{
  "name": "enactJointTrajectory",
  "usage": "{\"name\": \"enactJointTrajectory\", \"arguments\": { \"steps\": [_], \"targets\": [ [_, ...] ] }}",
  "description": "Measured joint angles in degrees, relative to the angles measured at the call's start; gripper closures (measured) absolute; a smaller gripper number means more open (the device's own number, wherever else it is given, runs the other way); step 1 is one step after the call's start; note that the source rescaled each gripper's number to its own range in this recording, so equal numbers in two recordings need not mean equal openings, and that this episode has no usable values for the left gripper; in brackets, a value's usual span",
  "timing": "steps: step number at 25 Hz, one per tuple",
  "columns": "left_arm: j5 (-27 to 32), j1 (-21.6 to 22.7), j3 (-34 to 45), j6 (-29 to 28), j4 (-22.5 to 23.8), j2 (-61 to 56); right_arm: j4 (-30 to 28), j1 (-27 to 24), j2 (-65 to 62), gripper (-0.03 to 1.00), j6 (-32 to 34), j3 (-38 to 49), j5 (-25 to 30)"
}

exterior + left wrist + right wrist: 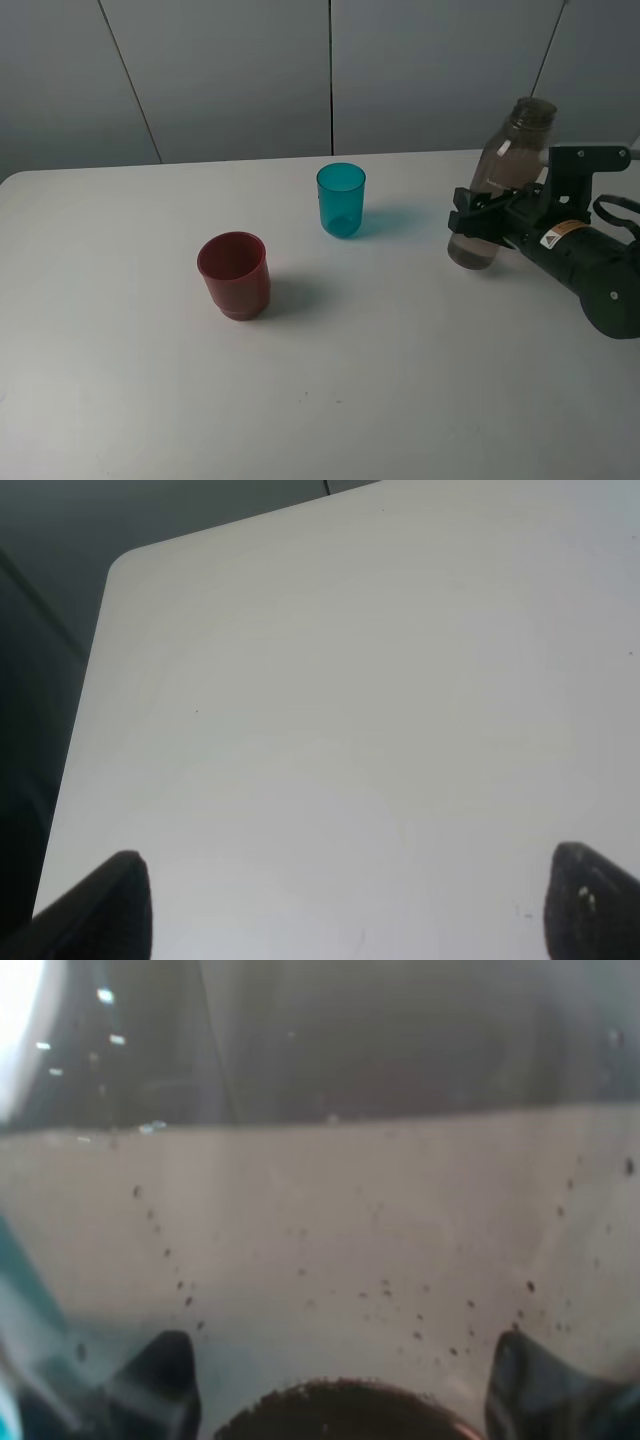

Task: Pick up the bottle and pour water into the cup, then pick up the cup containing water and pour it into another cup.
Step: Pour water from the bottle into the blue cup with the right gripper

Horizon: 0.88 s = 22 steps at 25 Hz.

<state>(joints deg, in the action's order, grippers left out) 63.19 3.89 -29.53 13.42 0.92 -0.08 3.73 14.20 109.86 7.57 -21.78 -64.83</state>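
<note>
The smoky grey-brown bottle [512,150] stands at the right of the exterior high view, leaning slightly, its neck capless. My right gripper [478,216] is shut on the bottle's lower body from the right. In the right wrist view the bottle [330,1210] fills the picture between the two fingertips [160,1380]. The teal cup [341,200] stands upright at the table's middle back, to the left of the bottle and apart from it. The dark red cup [234,275] stands upright nearer and further left. My left gripper [350,910] is open over bare table, holding nothing; it does not show in the exterior high view.
The white table [400,400] carries only the two cups and the bottle. Grey wall panels [230,70] rise behind its back edge. The left wrist view shows a rounded table corner [120,565] with dark space beyond it.
</note>
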Motion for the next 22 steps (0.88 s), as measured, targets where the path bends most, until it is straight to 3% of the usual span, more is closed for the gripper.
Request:
{"name": "enactJointTrajectory", "arguments": {
  "steps": [3, 8, 10, 14, 19, 22],
  "targets": [
    [0.0, 0.0, 0.0, 0.0, 0.0, 0.0, 0.8, 0.0, -4.9, 0.95, -0.6, -2.6, 6.3],
    [0.0, 0.0, 0.0, 0.0, 0.0, 0.0, 1.8, 0.0, -9.5, 0.95, -3.1, -10.8, 24.3],
    [0.0, 0.0, 0.0, 0.0, 0.0, 0.0, 1.8, 0.0, -9.6, 0.95, -3.9, -14.2, 28.7],
    [0.0, 0.0, 0.0, 0.0, 0.0, 0.0, 4.9, 1.9, -9.6, 0.95, -9.3, -18.1, 31.1],
    [0.0, 0.0, 0.0, -0.1, 0.0, 0.0, 19.4, 6.8, -9.3, 0.95, -25.7, -21.7, 31.3],
    [0.0, 0.0, 0.0, -0.1, 0.0, 0.0, 23.3, 9.2, -7.7, 0.95, -32.3, -24.3, 31.3]
  ]
}}
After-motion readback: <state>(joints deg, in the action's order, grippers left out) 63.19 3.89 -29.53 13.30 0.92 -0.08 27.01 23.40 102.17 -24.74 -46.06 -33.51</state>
